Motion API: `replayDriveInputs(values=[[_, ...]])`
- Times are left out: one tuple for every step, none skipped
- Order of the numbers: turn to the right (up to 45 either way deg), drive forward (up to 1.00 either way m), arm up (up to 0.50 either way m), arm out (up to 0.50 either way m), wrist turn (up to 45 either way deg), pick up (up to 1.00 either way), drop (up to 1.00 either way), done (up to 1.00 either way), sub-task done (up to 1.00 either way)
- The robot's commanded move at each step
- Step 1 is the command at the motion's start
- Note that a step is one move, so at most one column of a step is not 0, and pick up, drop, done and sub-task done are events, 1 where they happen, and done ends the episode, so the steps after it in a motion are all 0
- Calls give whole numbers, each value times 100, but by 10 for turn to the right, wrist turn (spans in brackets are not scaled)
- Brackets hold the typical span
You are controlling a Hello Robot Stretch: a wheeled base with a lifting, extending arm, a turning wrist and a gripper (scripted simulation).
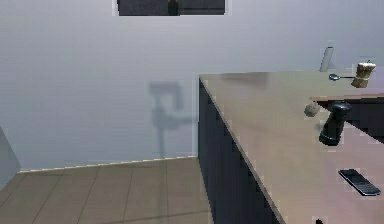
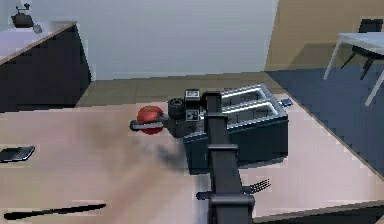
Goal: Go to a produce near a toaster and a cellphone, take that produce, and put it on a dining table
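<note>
The red round fruit (image 2: 152, 112) lies on the counter (image 2: 90, 175) just beside the toaster (image 2: 250, 125), right at the gripper (image 2: 142, 126) — whether it is held I cannot tell — and a glancing touch could roll it off toward the phone (image 2: 15, 154)

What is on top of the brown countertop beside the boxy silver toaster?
A round red fruit, flat black phone, long dark knife and dark fork. The dark arm bar hides some countertop.
</note>
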Motion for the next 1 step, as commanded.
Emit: replayDriveInputs(values=[[0,0,10,0,0,0,0,0,0]])
